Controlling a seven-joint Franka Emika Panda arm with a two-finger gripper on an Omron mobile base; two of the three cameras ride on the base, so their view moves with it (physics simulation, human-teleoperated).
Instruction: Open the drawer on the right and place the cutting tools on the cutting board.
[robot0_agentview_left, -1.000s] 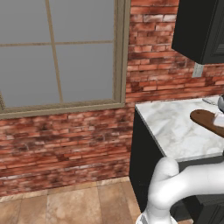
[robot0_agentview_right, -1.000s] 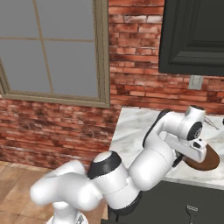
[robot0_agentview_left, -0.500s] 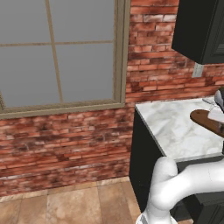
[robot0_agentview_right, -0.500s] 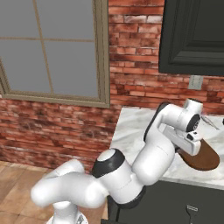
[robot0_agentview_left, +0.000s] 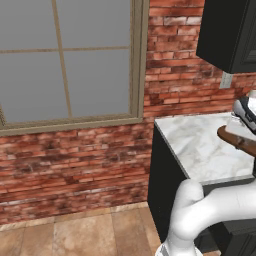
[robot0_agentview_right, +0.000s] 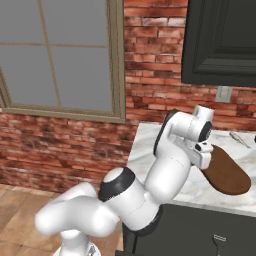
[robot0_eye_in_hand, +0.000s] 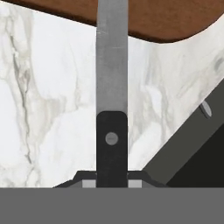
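My gripper (robot0_eye_in_hand: 112, 182) is shut on a cutting tool (robot0_eye_in_hand: 112, 87): a knife with a dark handle clamped between the fingertips and a silver-grey blade running straight ahead. The blade's far part reaches over the near edge of the reddish-brown cutting board (robot0_eye_in_hand: 144, 17), while the handle hangs over white marble. In the right base view the white hand (robot0_agentview_right: 202, 142) hovers at the left, rounded end of the cutting board (robot0_agentview_right: 227, 175). The left base view catches the hand (robot0_agentview_left: 246, 112) at the right edge, above the board (robot0_agentview_left: 239, 140). A dark drawer front with a small handle (robot0_agentview_right: 218, 241) sits below the counter edge.
The marble countertop (robot0_agentview_right: 150, 150) ends at its left edge by the brick wall and window. A slim grey tool (robot0_agentview_right: 240, 139) lies on the counter behind the board. A dark upper cabinet (robot0_agentview_right: 220, 40) hangs above. A dark drawer or cabinet edge (robot0_eye_in_hand: 192, 140) shows at the hand view's lower right.
The hand has drawn back leftward and slightly up, from over the board's middle to its left end, with the knife still gripped. The board has not moved.
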